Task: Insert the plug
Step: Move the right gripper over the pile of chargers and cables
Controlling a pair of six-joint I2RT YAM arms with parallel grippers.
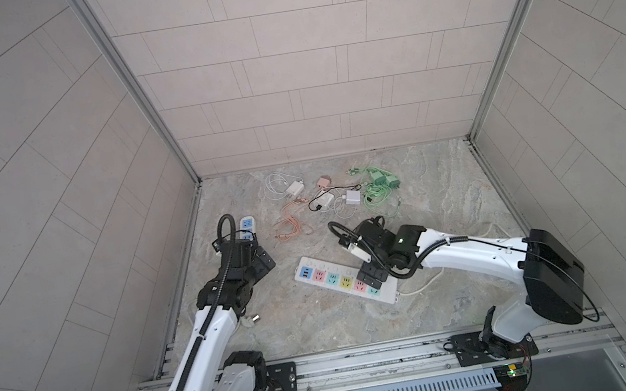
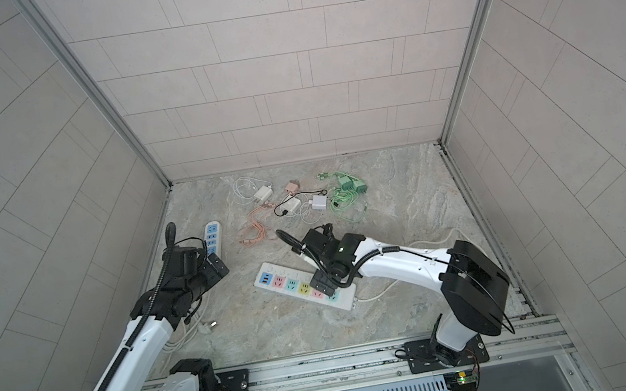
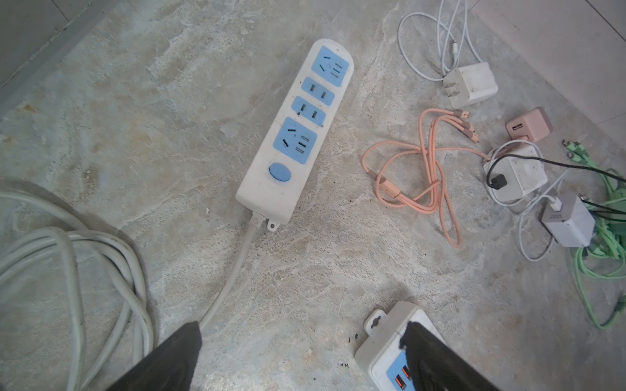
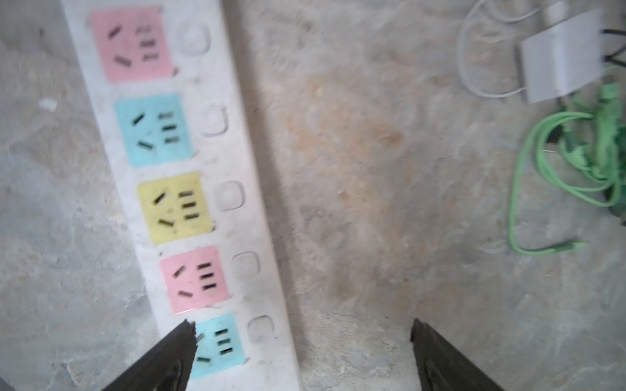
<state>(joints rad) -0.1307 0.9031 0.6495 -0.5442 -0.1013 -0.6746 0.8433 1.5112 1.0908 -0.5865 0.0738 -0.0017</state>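
A long white power strip (image 1: 384, 293) (image 2: 343, 299) (image 4: 250, 233) with pink, teal and yellow sockets lies mid-table, every visible socket free. My right gripper (image 1: 371, 276) (image 2: 324, 281) (image 4: 303, 330) hangs open over its near end, one finger above the last teal socket, the other above bare table, holding nothing. A shorter strip with blue sockets (image 1: 247, 225) (image 3: 294, 135) lies at the left. My left gripper (image 1: 264, 262) (image 2: 215, 271) (image 3: 301, 335) is open and empty beside it. Charger plugs (image 3: 471, 84) (image 1: 353, 198) lie loose at the back. A three-pin plug (image 1: 254, 319) rests by the left arm.
Tangled pink cable (image 1: 291, 229) (image 3: 420, 176) and green cables (image 1: 377, 189) (image 4: 569, 159) lie among the chargers, with a pink cube charger (image 3: 528, 125). A coiled white cord (image 3: 67, 264) sits under the left arm. Tiled walls close three sides; a metal rail (image 1: 369, 360) runs along the front.
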